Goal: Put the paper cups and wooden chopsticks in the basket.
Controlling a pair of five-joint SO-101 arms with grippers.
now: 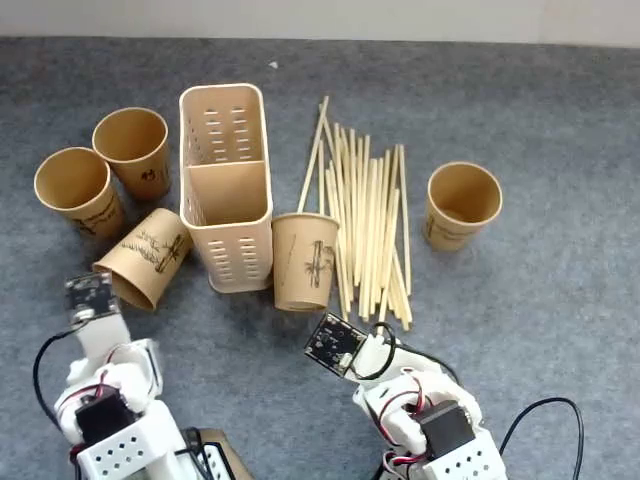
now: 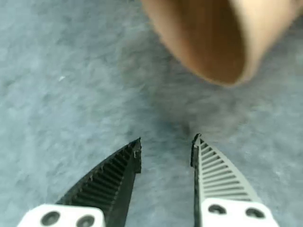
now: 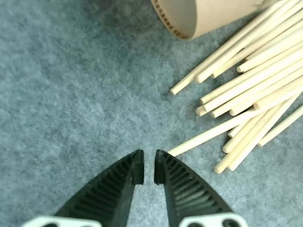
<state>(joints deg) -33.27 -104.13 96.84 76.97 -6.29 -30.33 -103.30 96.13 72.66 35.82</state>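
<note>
1. Currently, a beige perforated basket [image 1: 226,185] with two compartments is seen on the grey felt counter [image 1: 560,320] in the high view.
2. Two paper cups are recorded upright beside the basket: one [image 1: 133,150] just beside it, another [image 1: 78,190] touching that cup on its far side.
3. A third cup [image 1: 147,257] is noted lying on its side near the basket's nearer corner. In the left wrist view its open mouth [image 2: 213,42] is turned towards the left hand.
4. A fourth cup [image 1: 305,260] is seen tipped over between the basket and the chopsticks, just beside both. Its closed base [image 3: 189,16] is caught in the right wrist view.
5. A fifth cup [image 1: 462,205] is found upright, alone, on the far side of the chopsticks from the basket.
6. The wooden chopsticks [image 1: 368,225] are laid in a loose, roughly parallel bundle on the counter. Their near ends [image 3: 255,71] are fanned out ahead of the right hand.
7. Left hand [image 2: 165,146]: fingers are held apart over bare felt, nothing between them, short of the third cup.
8. Right hand [image 3: 144,165]: fingers are brought nearly together, with a thin slit left and nothing gripped. One chopstick end [image 3: 203,137] is seen just beside one fingertip.
9. All cups and chopsticks are observed outside the basket.
</note>
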